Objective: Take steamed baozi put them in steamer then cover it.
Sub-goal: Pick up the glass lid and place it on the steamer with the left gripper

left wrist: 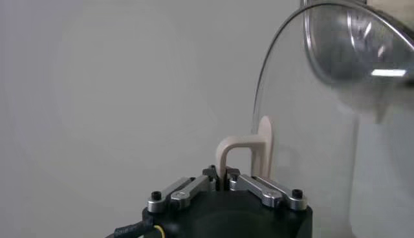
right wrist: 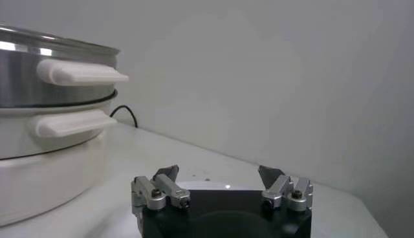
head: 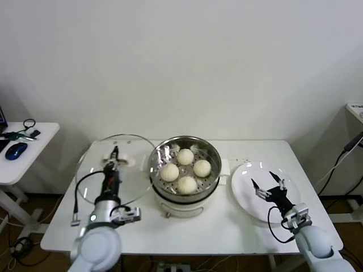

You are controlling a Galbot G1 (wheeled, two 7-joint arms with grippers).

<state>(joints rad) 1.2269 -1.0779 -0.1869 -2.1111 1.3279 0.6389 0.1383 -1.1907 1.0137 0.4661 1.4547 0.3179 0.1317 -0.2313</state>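
Several white baozi [head: 185,168] lie in the shiny steamer [head: 212,153], which sits on its white pot base at the table's middle. The clear glass cover [head: 129,184] is to the left of the steamer, held up in the air. My left gripper [head: 114,158] is shut on the cover's cream-white handle [left wrist: 240,152]. In the left wrist view the cover's rim [left wrist: 261,97] curves up beside the steamer [left wrist: 362,45]. My right gripper [head: 265,183] is open and empty over the white plate [head: 244,192]. In the right wrist view its fingers [right wrist: 166,175] stand wide apart, and the steamer [right wrist: 39,77] is off to one side.
A small white side table [head: 22,161] stands at the far left with a blue mouse [head: 16,151] and cables on it. The table's front edge runs below both arms. A white wall is behind.
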